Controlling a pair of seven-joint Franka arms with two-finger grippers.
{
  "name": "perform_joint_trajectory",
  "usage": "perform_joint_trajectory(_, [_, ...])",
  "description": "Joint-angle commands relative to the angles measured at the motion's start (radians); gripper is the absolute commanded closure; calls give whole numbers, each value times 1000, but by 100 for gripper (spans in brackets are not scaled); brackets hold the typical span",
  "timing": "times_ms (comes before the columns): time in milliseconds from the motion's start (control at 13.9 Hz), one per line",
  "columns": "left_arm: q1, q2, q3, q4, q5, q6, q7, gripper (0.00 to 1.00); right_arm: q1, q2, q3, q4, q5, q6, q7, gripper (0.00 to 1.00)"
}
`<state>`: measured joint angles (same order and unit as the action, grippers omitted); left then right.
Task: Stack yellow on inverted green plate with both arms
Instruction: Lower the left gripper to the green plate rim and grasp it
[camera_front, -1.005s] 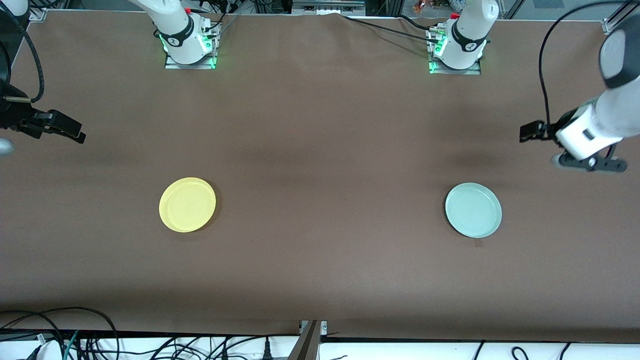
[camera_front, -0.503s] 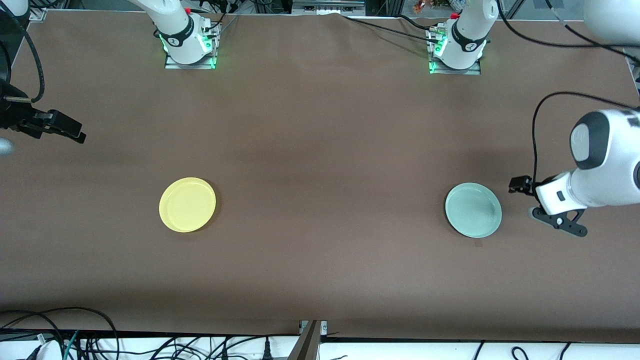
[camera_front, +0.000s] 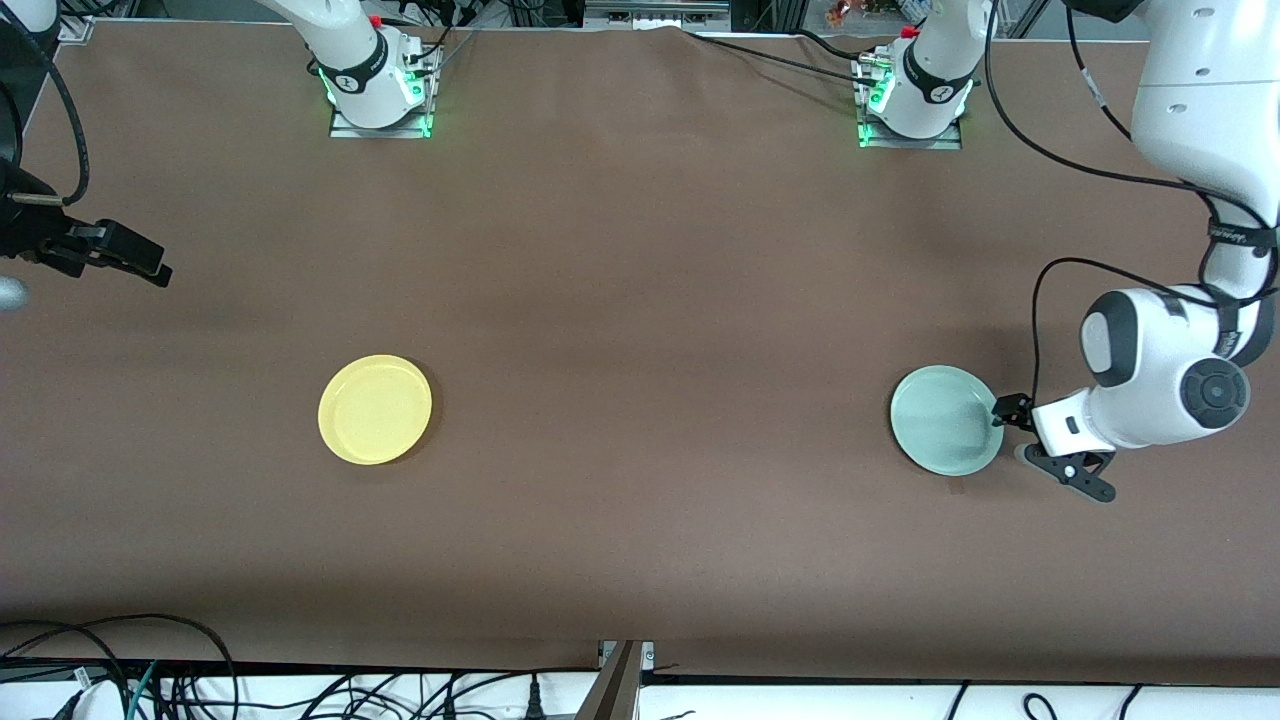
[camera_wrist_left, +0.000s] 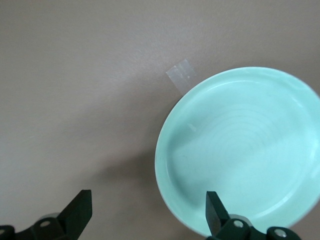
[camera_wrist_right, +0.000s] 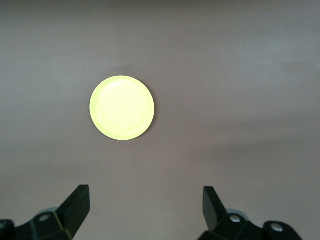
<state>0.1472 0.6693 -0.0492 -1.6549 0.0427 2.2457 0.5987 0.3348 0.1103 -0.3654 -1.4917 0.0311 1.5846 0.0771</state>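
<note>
The yellow plate (camera_front: 375, 409) lies rim up on the brown table toward the right arm's end; it also shows in the right wrist view (camera_wrist_right: 122, 107). The pale green plate (camera_front: 946, 419) lies rim up toward the left arm's end. My left gripper (camera_front: 1008, 411) is open and low at the green plate's edge. In the left wrist view (camera_wrist_left: 147, 200) the plate's rim (camera_wrist_left: 165, 170) lies between the fingers, one finger over the plate. My right gripper (camera_front: 135, 260) is open and empty at the right arm's end of the table, well away from the yellow plate, and waits (camera_wrist_right: 145, 194).
A small piece of clear tape (camera_wrist_left: 181, 75) lies on the table beside the green plate. The arm bases (camera_front: 378, 90) stand along the table's edge farthest from the front camera. Cables (camera_front: 120, 680) hang at the edge nearest to it.
My left arm has swung in and down from the table's end to the green plate's edge. The right arm and both plates have not moved.
</note>
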Motion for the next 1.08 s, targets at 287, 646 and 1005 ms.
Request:
perform_joint_trajectory(287, [5,47,-8,-6,28,28,24,58,1,-3,3,11,-16,-17,12,0])
perform_joint_trajectory(646, [2,53,-8,-6,26,31,30,85,4,-1,6,11,-8,-15,15,0])
perform_joint_trajectory(1005, [-11,41,-15,4,26,-10,19,100,3,-1,5,11,-7,-12,18,0])
